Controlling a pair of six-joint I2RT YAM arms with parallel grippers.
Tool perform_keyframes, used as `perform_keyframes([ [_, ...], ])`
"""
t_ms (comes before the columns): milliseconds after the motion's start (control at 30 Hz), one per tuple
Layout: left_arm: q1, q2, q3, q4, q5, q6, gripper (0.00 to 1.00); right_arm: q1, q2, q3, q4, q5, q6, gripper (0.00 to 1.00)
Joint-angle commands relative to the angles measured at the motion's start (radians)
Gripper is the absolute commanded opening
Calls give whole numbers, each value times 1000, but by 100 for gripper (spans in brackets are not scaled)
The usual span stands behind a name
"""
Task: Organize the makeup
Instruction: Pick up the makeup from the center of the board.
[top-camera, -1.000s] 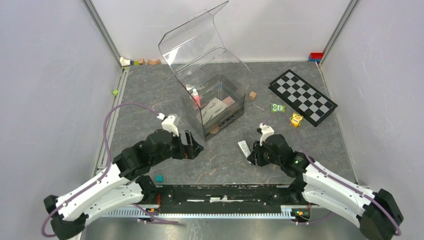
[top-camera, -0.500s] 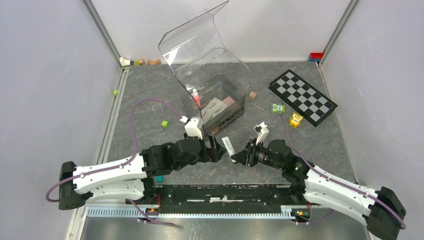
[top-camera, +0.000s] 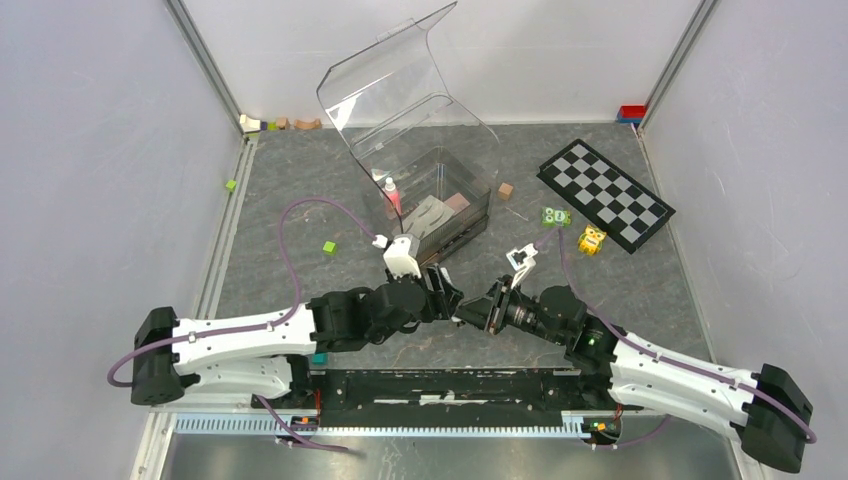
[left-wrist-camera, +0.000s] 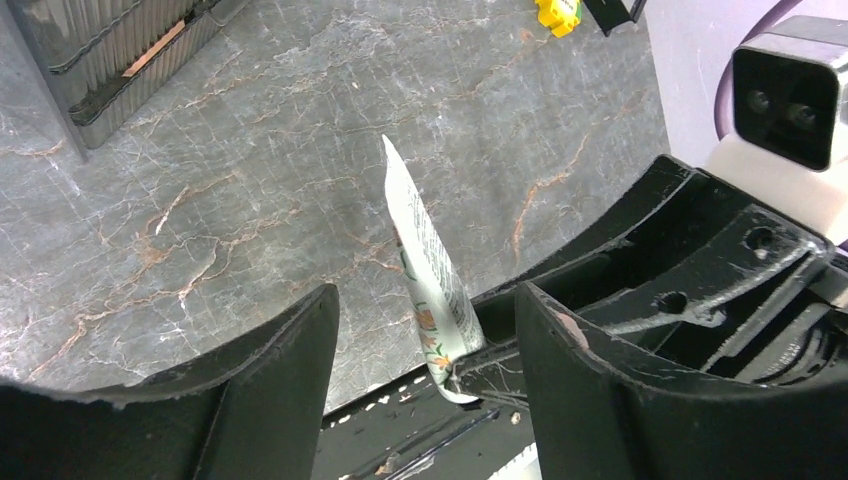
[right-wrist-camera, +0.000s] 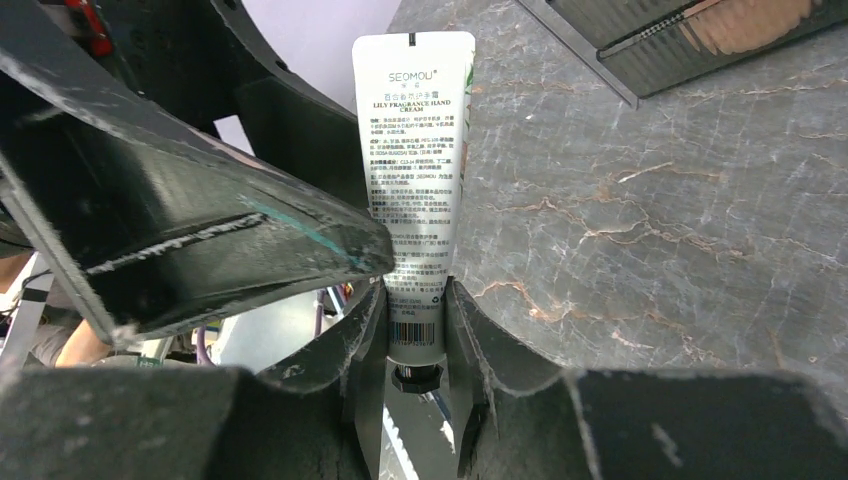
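A white hand-cream tube (right-wrist-camera: 413, 150) with a black cap is pinched at its cap end by my right gripper (right-wrist-camera: 415, 290), which is shut on it and holds it above the table. My left gripper (left-wrist-camera: 425, 300) faces it with its jaws open on either side of the tube (left-wrist-camera: 425, 260), a gap showing on both sides. In the top view the left gripper (top-camera: 450, 300) and the right gripper (top-camera: 478, 315) meet tip to tip in front of the clear organizer box (top-camera: 470, 190). Inside the box a pink tube (top-camera: 392, 195) stands among other makeup.
The box's clear lid (top-camera: 400, 80) stands open at the back. A checkerboard (top-camera: 604, 195), a green die (top-camera: 556, 216), a yellow toy (top-camera: 593, 240) and a brown cube (top-camera: 506, 190) lie to the right. A green cube (top-camera: 329, 248) lies left, a teal cube (top-camera: 319, 357) near the bases.
My left arm swung right to meet the right gripper. The right gripper lifted the tube and turned it toward the left one. The left jaws have narrowed around the tube.
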Motion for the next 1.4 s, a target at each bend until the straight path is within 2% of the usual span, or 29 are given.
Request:
perform_keyframes([
  [0, -11, 9, 34, 52, -68, -49, 71, 18, -11, 53, 60, 35, 6, 30],
  [233, -11, -10, 20, 66, -107, -53, 63, 46, 1, 60, 64, 36, -6, 31],
  [533, -11, -2, 2, 104, -84, -46, 33, 70, 1, 63, 50, 40, -17, 31],
  [667, -11, -10, -6, 107, -82, -41, 26, 74, -8, 59, 42, 45, -22, 33],
  [800, -11, -26, -21, 130, -62, -6, 22, 76, -25, 76, -28, 63, -66, 48],
  [967, -11, -64, -50, 155, -26, 59, 17, 76, -89, 124, -166, 114, -158, 60],
  [1067, -11, -100, -66, 200, 54, 173, 16, 76, -124, 185, -282, 143, -276, 62],
  [1167, -11, -126, -75, 274, 260, 352, 19, 75, -155, 226, -345, 118, -409, 64],
  [1267, -11, -143, -58, 275, 464, 478, 20, 75, -162, 285, -386, 42, -538, 64],
  [1367, -10, -161, -54, 273, 586, 543, 20, 75, -156, 355, -405, -91, -630, 65],
])
